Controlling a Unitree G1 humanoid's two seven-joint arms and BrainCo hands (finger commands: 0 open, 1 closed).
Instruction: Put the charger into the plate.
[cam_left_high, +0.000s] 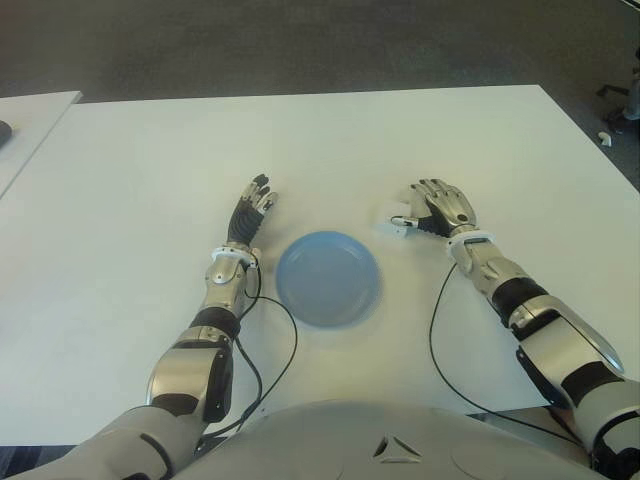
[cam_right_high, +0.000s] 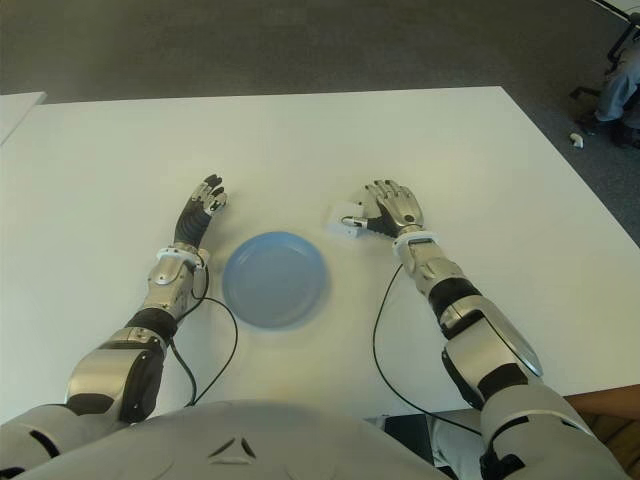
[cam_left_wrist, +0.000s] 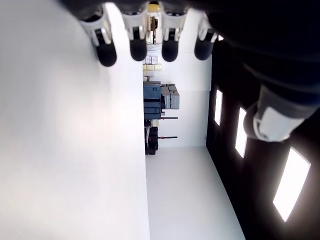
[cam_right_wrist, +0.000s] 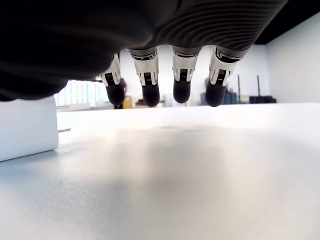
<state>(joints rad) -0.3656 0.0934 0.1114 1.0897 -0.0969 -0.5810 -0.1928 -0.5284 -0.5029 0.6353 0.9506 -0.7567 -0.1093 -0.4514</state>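
The charger (cam_left_high: 402, 222), a small white block, lies on the white table (cam_left_high: 330, 140) a little right of the round blue plate (cam_left_high: 328, 277). Nothing is in the plate. My right hand (cam_left_high: 440, 208) is just right of the charger, palm down, open, with its fingers stretched out above the table; the thumb is right beside the block. In the right wrist view the charger (cam_right_wrist: 27, 127) stands on the table beside the palm, with no finger around it. My left hand (cam_left_high: 252, 208) shows left of the plate, open, fingers straight and holding nothing.
A black cable (cam_left_high: 437, 330) runs from each wrist back toward my body across the near table. A second white table (cam_left_high: 30, 110) stands at the far left. Dark carpet lies beyond the far edge, with a small white thing (cam_left_high: 605, 138) on it at the right.
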